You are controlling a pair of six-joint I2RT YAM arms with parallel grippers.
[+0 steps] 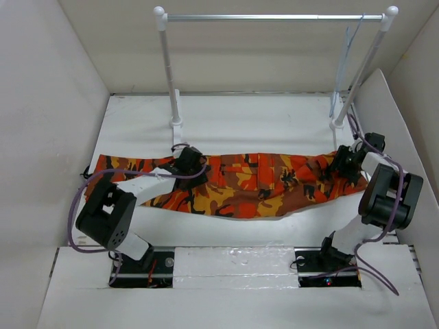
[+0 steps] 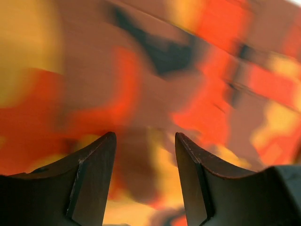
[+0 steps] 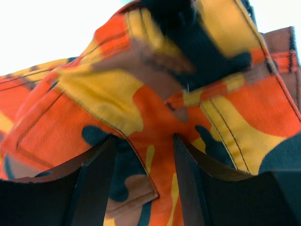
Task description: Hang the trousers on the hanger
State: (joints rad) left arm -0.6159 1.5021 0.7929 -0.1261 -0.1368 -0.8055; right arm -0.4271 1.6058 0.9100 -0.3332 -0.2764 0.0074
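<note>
The trousers [image 1: 254, 181] are lying stretched sideways across the white table [image 1: 260, 120], in front of the rail [image 1: 274, 17]; the cloth is showing orange, red, yellow and black patches. The hanger [image 1: 343, 60] is hanging at the right end of the rail's silver crossbar, well apart from the trousers.

The left gripper [image 1: 192, 161] is moving quickly, low over the left part of the trousers, near their far edge. In the left wrist view its two dark fingers [image 2: 94, 179] are standing partly apart and the blurred cloth is filling the gap between them; I cannot tell whether it is pinching the cloth or only passing over it.

The right gripper [image 1: 341, 164] is sitting at the right end of the trousers. In the right wrist view its fingers [image 3: 94, 183] are also standing partly apart, with stitched cloth showing between them; whether this claw is gripping the cloth I cannot tell.
</note>
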